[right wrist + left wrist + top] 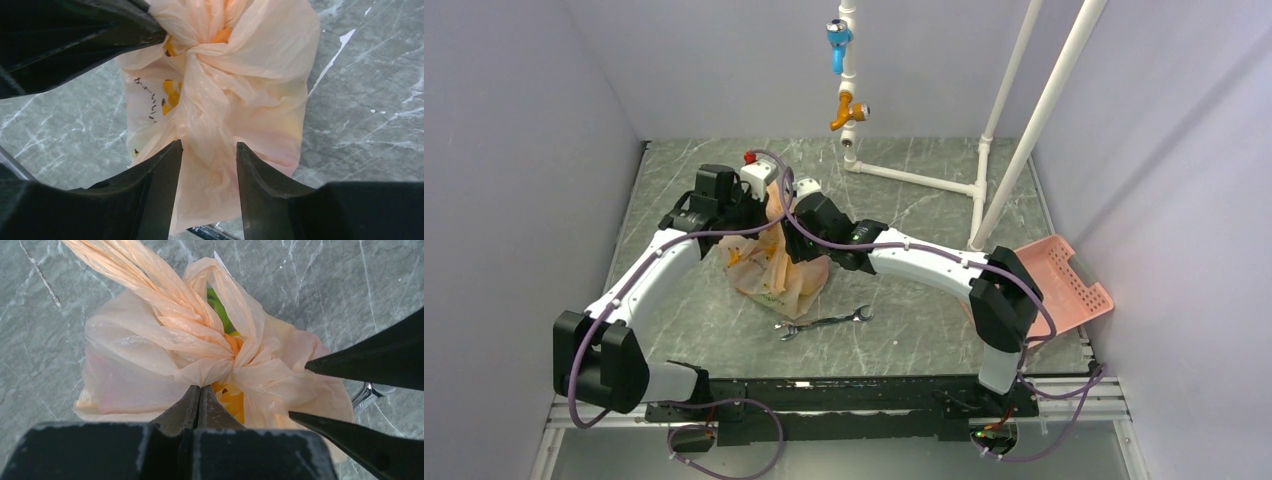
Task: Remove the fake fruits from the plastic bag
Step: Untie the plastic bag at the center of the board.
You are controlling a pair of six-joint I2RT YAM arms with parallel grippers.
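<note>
One grey marble counter (pixel 924 330) with two arms on it, left arm (pixel 649 270) and right arm (pixel 924 262), both reaching into the middle. At the back there's one white pipe frame (pixel 1034 120), and one pink slotted basket (pixel 1069 285) sits tilted at the right edge, well away from the action.

There's just one plastic bag (pixel 769 280), peach-orange and crinkly. It sits mid-counter between the two grippers, bunched up at the top. The left gripper (pixel 200 388) is fully closed, its tips pinching the gathered plastic near the bag's neck. The right gripper (pixel 209 150) is roughly half open, with a twisted fold of the bag running between its two fingers.

One silver wrench (pixel 824 323) lies flat just beside the bag on the near side.

As for the fake fruits, I can only pick out one green piece (pixel 216 302) and one yellow piece peeking through the bag's mouth. The rest are inside and can't be counted.
</note>
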